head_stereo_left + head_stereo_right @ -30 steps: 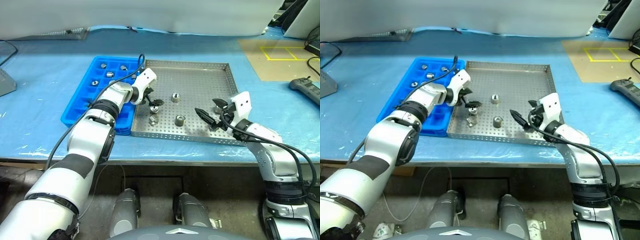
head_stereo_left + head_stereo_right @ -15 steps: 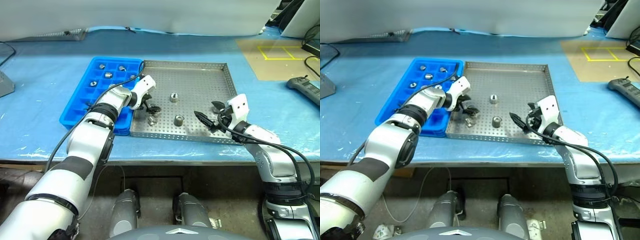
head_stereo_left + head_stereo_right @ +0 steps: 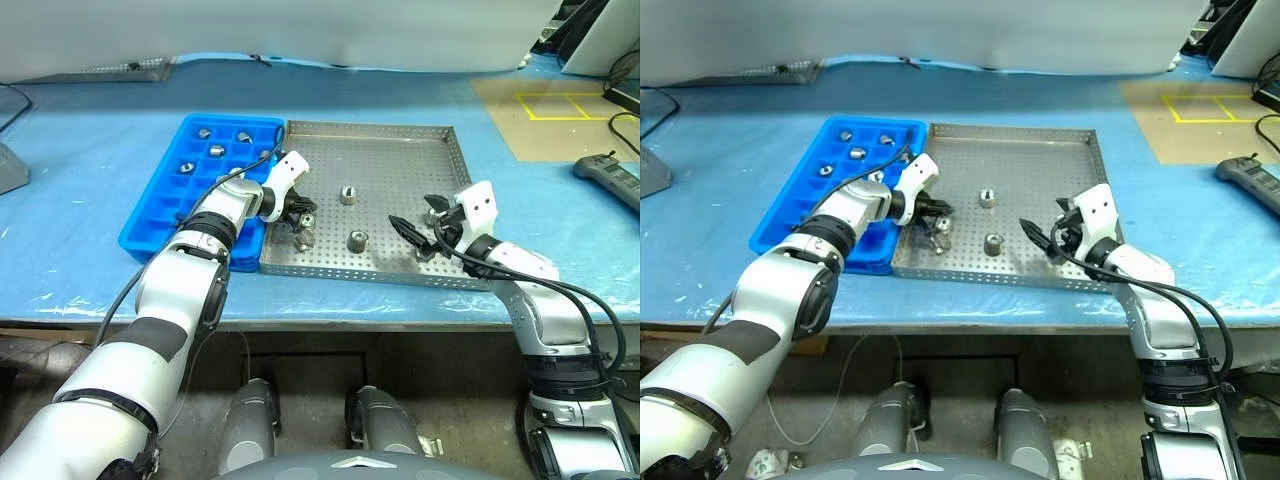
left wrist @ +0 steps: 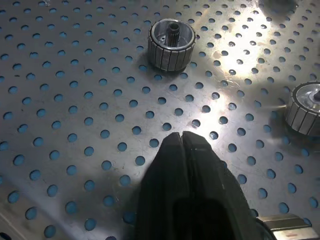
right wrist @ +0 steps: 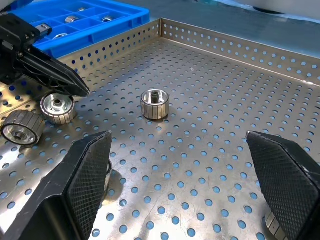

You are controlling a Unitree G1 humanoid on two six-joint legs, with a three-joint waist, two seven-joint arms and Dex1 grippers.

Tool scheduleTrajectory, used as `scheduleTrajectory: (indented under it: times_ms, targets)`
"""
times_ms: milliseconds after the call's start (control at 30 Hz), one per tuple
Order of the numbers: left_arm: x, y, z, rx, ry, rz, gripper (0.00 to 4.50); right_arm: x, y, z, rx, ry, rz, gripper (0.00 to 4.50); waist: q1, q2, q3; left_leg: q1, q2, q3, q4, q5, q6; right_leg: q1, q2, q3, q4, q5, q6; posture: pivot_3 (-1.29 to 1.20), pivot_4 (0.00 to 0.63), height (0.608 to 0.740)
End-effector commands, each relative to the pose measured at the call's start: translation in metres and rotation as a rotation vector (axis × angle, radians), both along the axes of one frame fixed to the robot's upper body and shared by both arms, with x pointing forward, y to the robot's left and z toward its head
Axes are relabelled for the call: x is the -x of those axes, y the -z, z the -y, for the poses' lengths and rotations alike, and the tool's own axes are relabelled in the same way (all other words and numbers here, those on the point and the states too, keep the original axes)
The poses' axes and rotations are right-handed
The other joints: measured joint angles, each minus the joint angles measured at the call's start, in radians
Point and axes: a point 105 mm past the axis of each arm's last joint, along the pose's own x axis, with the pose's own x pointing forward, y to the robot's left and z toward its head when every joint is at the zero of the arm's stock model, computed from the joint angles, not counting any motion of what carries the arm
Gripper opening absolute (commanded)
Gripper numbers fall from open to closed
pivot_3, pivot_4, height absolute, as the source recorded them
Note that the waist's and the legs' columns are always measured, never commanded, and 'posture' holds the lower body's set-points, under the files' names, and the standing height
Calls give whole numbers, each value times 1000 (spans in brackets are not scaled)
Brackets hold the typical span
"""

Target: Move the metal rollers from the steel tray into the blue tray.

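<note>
Left of centre in the steel tray (image 3: pixel 400 150), my left gripper (image 4: pixel 182 137) is pressed together empty beside a metal roller (image 4: pixel 171 44), while my right gripper (image 5: pixel 180 150) stays spread.

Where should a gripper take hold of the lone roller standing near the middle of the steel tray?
Across its ribbed side wall, coming down from above. The roller stands on a flat end, hole up, with bare steel tray floor all around, so jaws can straddle it.
</note>
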Motion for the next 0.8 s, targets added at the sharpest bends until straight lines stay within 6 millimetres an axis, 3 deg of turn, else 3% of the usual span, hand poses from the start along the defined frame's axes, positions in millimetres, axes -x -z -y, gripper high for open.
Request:
scheduleTrajectory:
  times_ms: [33,233,267,367,533,800]
  targets:
    - [-6,-18,-6,44,-25,34,20,-1,-9,-6,7,-22,46,4500,0,0,0,0,0,0,0,0,0,0,0,0,0,0,0,-280,150,740]
    - [-5,-34,-1,93,21,54,20,-3,-9,-8,7,-32,48,4500,2,0,0,-1,0,0,0,0,0,-1,0,0,0,0,0,-270,150,740]
    - [-4,-38,1,101,41,56,181,-4,-10,-8,7,-32,49,4500,3,0,0,-1,0,0,0,0,0,-1,0,0,0,0,0,-266,150,740]
    - [0,-49,7,121,102,52,894,-7,-10,-9,6,-31,52,4500,5,0,0,-2,0,0,0,0,0,-2,0,0,-1,0,0,-265,150,740]
    - [1,-58,4,-35,175,123,2607,-8,-6,-17,-2,-43,51,4500,5,-1,0,-3,0,0,-1,0,0,-3,0,0,-1,0,0,-269,150,740]
    - [9,-50,-11,-253,287,90,2607,-7,2,-18,-1,-29,46,4500,3,-1,0,-3,0,1,-2,0,0,-3,0,0,-2,0,0,-288,150,740]
